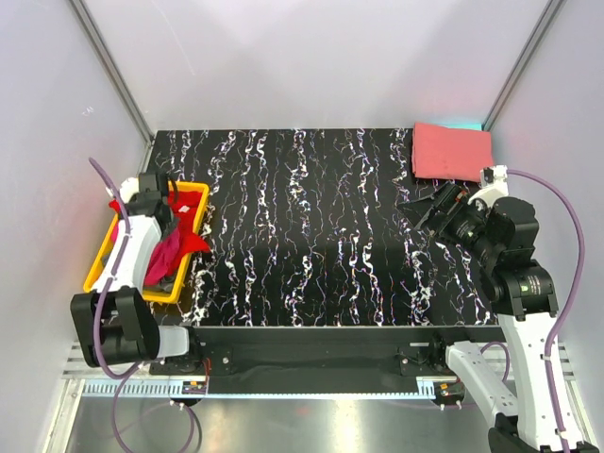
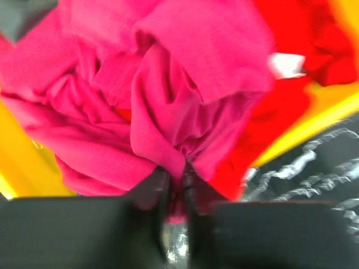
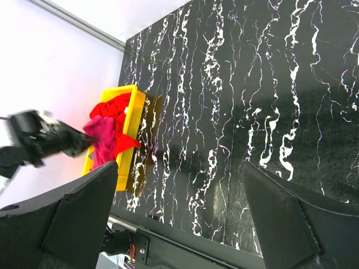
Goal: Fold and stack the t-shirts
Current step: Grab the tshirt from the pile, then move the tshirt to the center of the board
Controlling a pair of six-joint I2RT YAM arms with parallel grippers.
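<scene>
Bin [image 1: 96,271], yellow plastic, sits at the left edge of the black white-veined table [image 1: 321,236], with a heap of shirts inside.

Left gripper [image 2: 176,179] is down in the bin, jaws pinched together on a fold of the magenta t-shirt [image 2: 168,84]. Cloth is bunched in the narrow gap between the fingers.

Magenta t-shirt is crumpled on top of the heap and stays inside the bin in the top view.

Red t-shirt [image 2: 291,106] is under and beside it at the far end of the bin, white label [image 2: 287,64] showing. Part of it hangs over the rim.

Grey t-shirt [image 2: 22,14]: only a corner shows behind the magenta one, can't tell more.

Middle of the table is bare marble pattern.

Right gripper [image 3: 179,168] hovers over the table's right side, jaws wide apart with nothing between them, pointing toward the bin.

Salmon pink t-shirt [image 1: 453,151] is folded flat in the far right corner of the table, just behind the right gripper and not touching it.
</scene>
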